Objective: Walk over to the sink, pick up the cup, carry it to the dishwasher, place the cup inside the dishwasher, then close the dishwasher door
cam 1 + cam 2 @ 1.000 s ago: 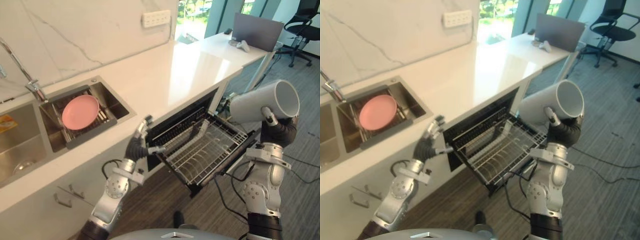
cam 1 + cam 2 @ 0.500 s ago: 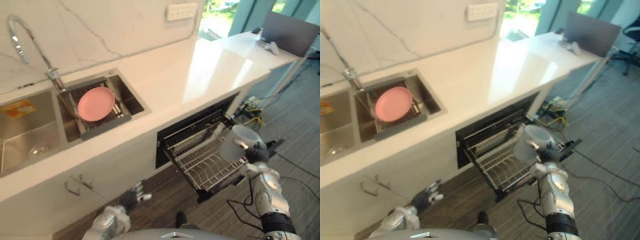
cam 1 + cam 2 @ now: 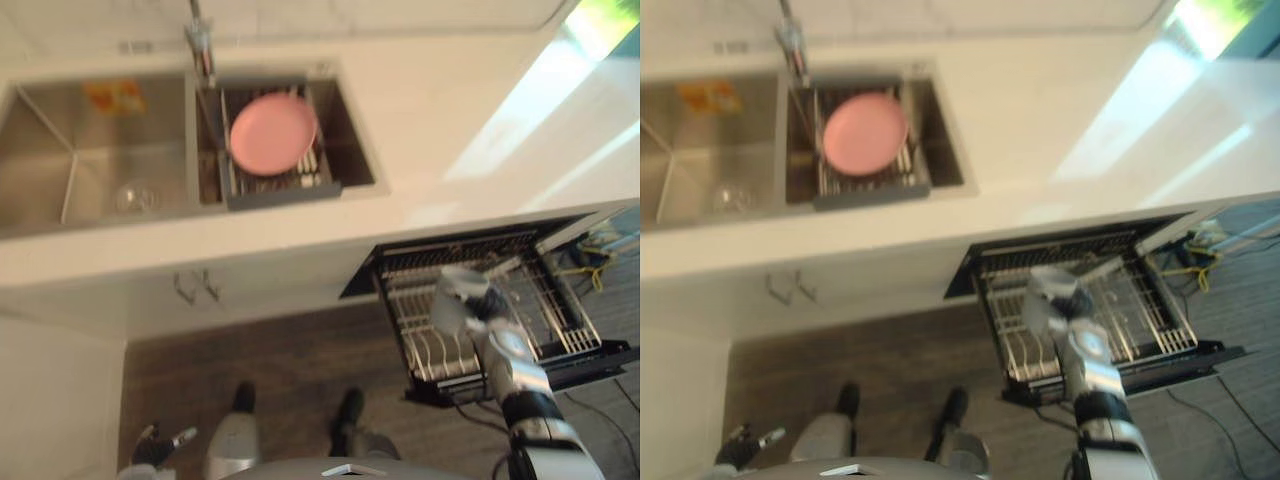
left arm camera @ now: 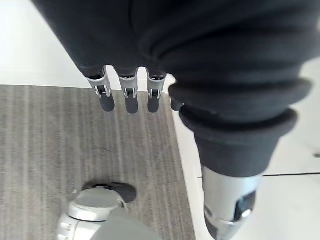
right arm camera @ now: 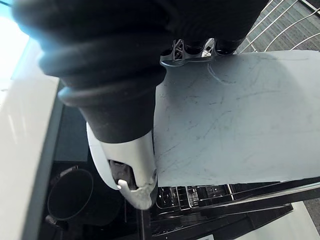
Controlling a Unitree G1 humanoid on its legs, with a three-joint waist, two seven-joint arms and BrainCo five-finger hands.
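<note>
1. Right hand was found clamped on the white cup, thumb against one side and fingers curled over the other. The cup was held above the pulled-out dishwasher rack and was not seen resting on it.
2. Left hand was noted hanging low over the floor, fingers straight and relaxed, with nothing held.
3. Progress was judged as follows: pick-up at the sink and the carry were taken as done. Setting the cup in the rack and closing the dishwasher door were left outstanding.
4. Items were counted: one cup, one pink plate propped in the right basin, one wire rack, and two sink basins set in the tabletop.
</note>
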